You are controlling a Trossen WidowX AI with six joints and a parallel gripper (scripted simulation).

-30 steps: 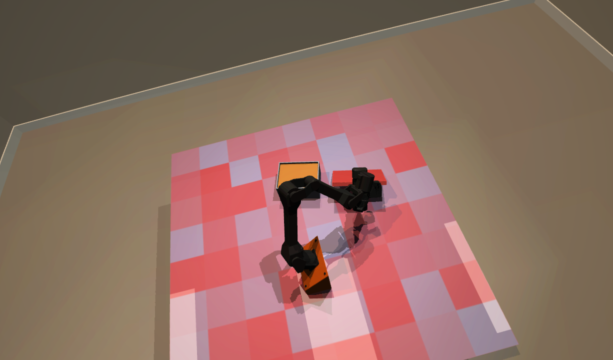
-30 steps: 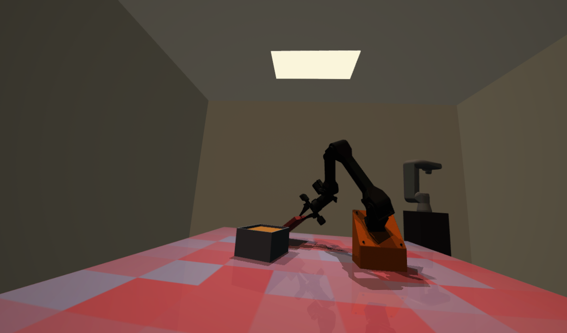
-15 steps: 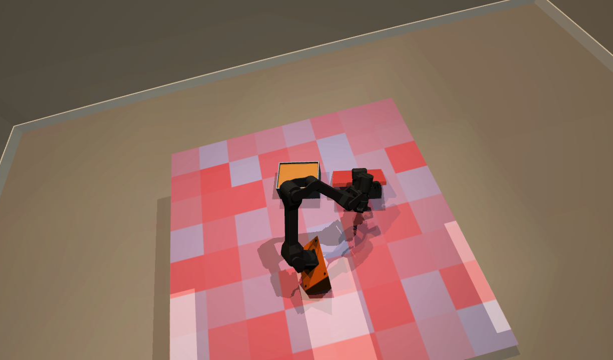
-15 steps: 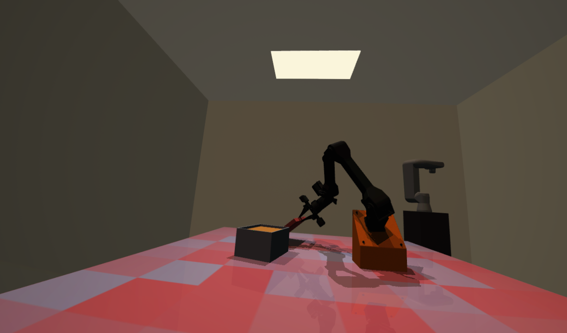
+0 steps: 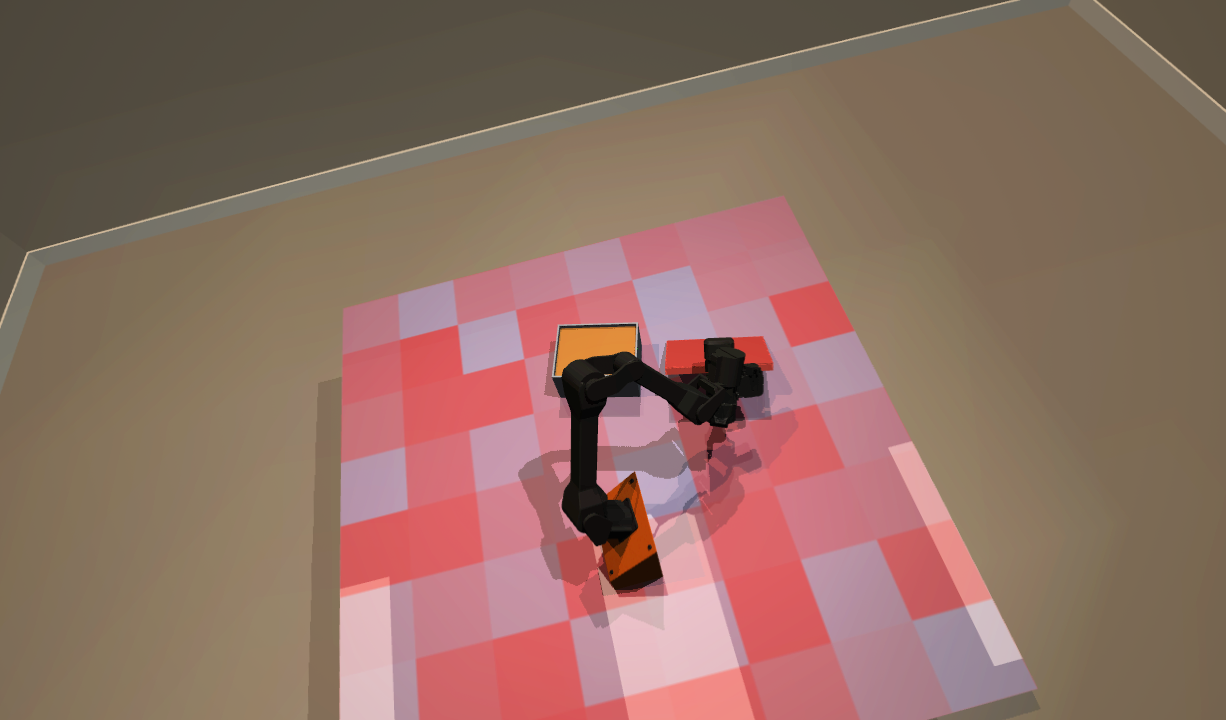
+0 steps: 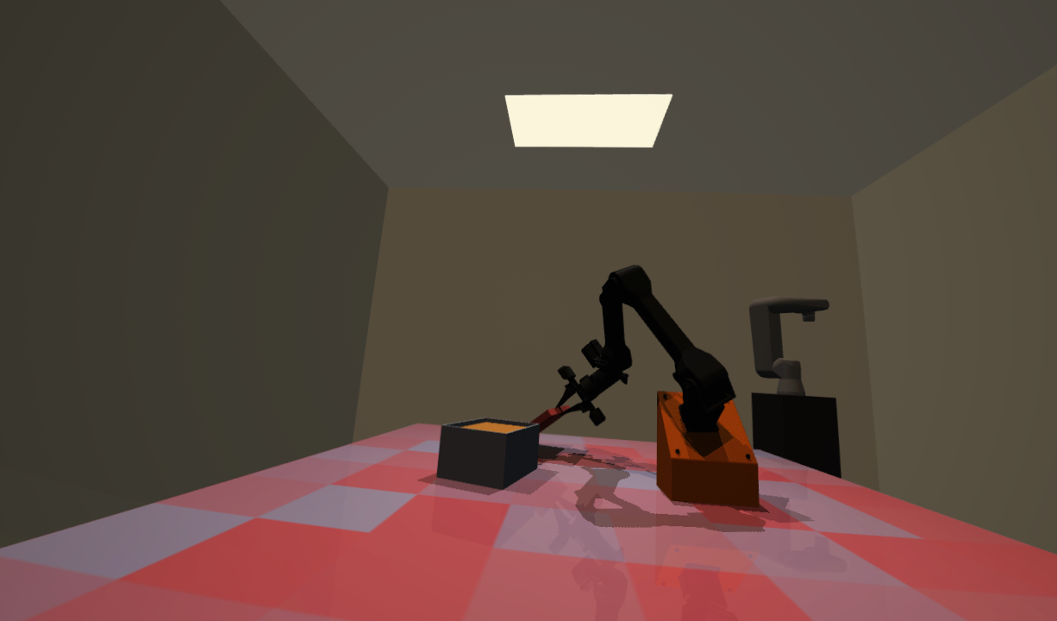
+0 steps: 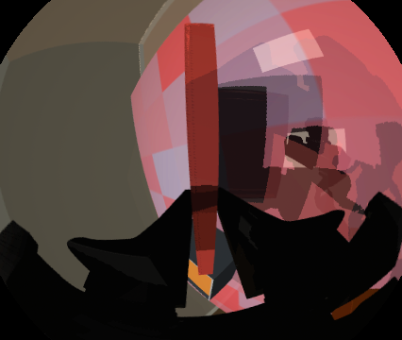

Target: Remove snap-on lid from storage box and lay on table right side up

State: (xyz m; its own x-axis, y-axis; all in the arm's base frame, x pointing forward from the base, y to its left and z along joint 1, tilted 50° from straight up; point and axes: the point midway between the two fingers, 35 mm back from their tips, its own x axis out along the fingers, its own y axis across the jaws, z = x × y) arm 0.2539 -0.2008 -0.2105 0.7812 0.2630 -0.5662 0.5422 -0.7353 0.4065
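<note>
The red lid [image 5: 684, 355] [image 6: 547, 417] [image 7: 202, 118] is off the box and held beside it, on the box's right in the top view. My gripper [image 6: 562, 408] [image 7: 203, 193] is shut on one edge of the lid. The lid slopes down away from the fingers, above the table, with its shadow beneath. In the exterior view its lower end is hidden behind the box. The dark grey storage box [image 5: 628, 390] [image 6: 470, 457] [image 7: 225, 246] stands upright and open, orange inside. The arm hides part of its near side in the top view.
The checkered table [image 5: 527, 680] [image 6: 323, 579] carries the box and my orange base [image 5: 635, 537] [image 6: 709, 480]. The base stands nearer the camera than the box in the top view. A grey arm-like device [image 6: 765, 340] on a black pedestal [image 6: 794, 432] stands behind the table in the exterior view.
</note>
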